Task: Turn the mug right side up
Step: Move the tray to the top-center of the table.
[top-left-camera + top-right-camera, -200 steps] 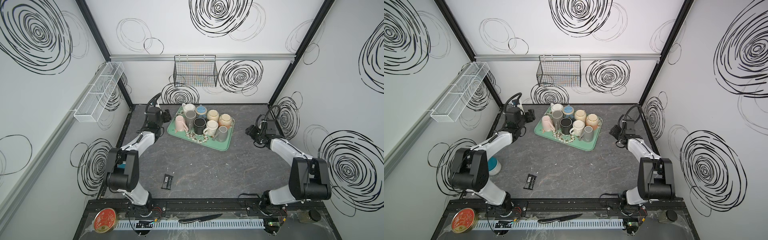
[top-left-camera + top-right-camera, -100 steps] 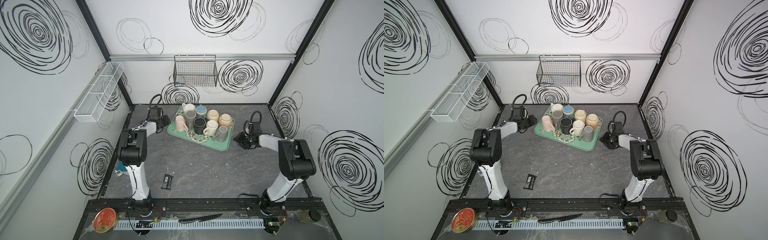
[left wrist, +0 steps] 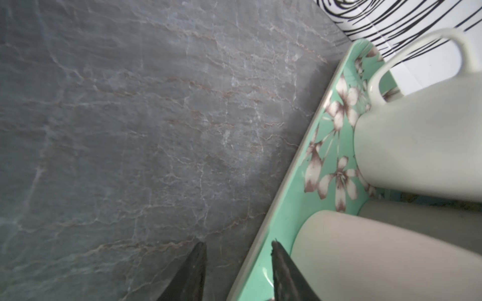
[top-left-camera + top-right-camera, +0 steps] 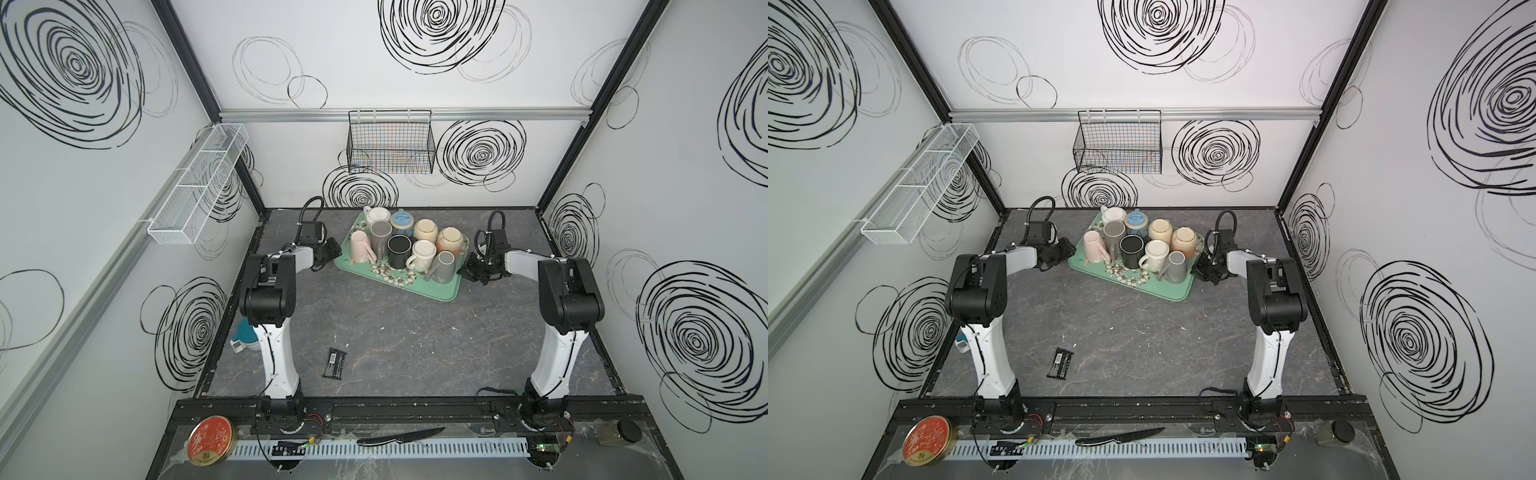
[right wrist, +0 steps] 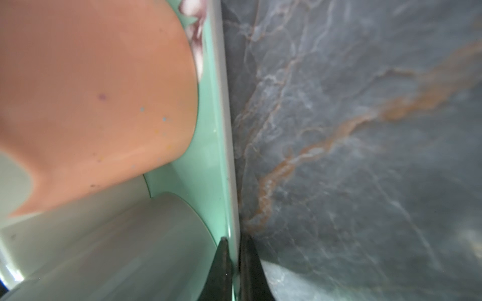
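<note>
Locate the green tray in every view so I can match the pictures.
Top view: green tray sits at the far middle of the grey marbled tabletop.
Top view: the tray is again at the far middle.
Left wrist: its flowered rim crosses diagonally beside the marble.
Right wrist: its rim runs straight through the picture's middle.
Shared landmark: that tabletop, bordering the tray's rim in every view.

Mugs (image 4: 1131, 249) packed on green tray (image 4: 1169, 289), left gripper (image 4: 1066, 250) and right gripper (image 4: 1201, 271) at opposite edges
</note>
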### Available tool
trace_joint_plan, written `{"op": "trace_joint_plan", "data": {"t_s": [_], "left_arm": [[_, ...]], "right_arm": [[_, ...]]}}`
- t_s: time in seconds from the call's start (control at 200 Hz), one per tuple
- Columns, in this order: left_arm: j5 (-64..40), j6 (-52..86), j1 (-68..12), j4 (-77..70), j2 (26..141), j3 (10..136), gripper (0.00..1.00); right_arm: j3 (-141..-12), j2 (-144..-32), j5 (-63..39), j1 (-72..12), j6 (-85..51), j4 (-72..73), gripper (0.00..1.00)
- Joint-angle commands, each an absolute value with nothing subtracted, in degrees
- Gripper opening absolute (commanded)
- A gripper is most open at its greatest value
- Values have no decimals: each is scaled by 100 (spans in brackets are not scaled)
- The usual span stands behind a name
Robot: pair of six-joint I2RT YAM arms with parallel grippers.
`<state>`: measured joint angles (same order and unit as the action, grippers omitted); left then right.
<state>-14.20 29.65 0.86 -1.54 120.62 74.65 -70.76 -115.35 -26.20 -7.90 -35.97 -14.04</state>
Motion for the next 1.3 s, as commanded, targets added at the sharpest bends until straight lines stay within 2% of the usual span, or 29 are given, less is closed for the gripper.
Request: {"op": "trace_joint_plan", "data": {"t_s": [0.0, 0.165, 0.53, 0.675, 0.881, 1.076, 1.296], "left_arm": [[-1442, 3064, 213, -209, 12026, 7177, 42], [-1405, 3129, 483, -214, 11855, 6813, 37], [-938, 3199, 1143, -497, 10995, 5341, 36], [-894, 3208, 1233, -622, 10720, 5153, 37], [-946, 3154, 1265, -217, 10819, 6001, 42], [-941, 2726, 1248, 525, 11476, 7466, 55], [-1459, 2452, 1200, 1112, 12440, 8739, 55]], "right_arm": [[-7541, -12153, -2587, -994, -3584, -1354, 1], [-8238, -12672, -2591, -1296, -3363, -1641, 0], [-9914, -13747, -2728, -1901, -2953, -2251, 0], [-10424, -14009, -2596, -1987, -2878, -2592, 0], [-10338, -13927, -2478, -1931, -2912, -2536, 0], [-10341, -13974, -2470, -1880, -2903, -2548, 0], [-10386, -14061, -2553, -1881, -2900, -2573, 0]]}}
